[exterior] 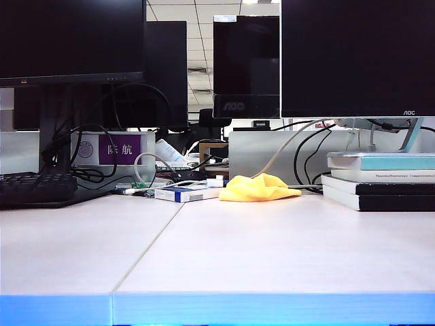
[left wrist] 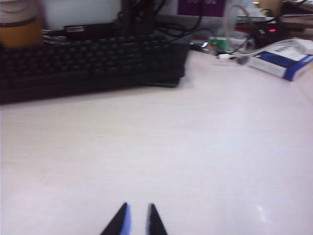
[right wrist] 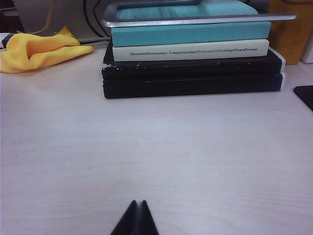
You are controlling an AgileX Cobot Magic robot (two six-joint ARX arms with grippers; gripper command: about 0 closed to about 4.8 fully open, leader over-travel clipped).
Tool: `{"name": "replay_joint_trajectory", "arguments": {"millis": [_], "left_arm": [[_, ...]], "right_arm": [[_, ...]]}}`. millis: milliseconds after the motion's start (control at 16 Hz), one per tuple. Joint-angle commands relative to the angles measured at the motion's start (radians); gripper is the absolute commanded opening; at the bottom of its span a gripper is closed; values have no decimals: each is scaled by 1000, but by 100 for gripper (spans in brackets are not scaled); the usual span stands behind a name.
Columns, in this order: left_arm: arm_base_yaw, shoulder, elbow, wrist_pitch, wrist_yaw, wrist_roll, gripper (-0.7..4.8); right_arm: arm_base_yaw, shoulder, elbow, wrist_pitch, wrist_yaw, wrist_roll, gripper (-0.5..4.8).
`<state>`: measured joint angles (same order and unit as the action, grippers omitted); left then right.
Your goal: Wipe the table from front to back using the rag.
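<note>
The rag (exterior: 259,188) lay crumpled in a loose heap at the back of the desk (exterior: 272,251), untouched, between a small white-and-blue box (exterior: 186,194) on one side and a stack of books (exterior: 380,181) on the other, with a grey cable (exterior: 285,151) running down just behind it. In the right wrist view the same rag (right wrist: 38,48) sat just beside the book stack (right wrist: 190,58), well apart from the right tool (right wrist: 138,215), whose two dark tips were pressed together — closed on nothing, low over bare desk. The left tool (left wrist: 137,220) hovered over its own stretch of desk with a narrow gap between its tips — slightly open, holding nothing. Ahead of it lay a black keyboard (left wrist: 88,63). Neither arm showed in the exterior view.
</note>
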<state>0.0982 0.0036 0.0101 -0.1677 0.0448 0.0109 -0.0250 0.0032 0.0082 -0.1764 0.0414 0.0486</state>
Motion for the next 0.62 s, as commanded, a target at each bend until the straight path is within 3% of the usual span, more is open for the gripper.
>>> {"name": "replay_joint_trajectory", "arguments": {"millis": [62,312,623], "left_arm": [[0,-2,-2,-9,83,8,57],[-64,-2,-2,-8,80,18,57],[-84,-2,-3,-24,-61,-13,57]], "right_arm": [[0,-2,-7,3,5,3,-6],[0,-2,-7,3,5,3,-6],[0,-2,-7,3,5,3,-6]]}}
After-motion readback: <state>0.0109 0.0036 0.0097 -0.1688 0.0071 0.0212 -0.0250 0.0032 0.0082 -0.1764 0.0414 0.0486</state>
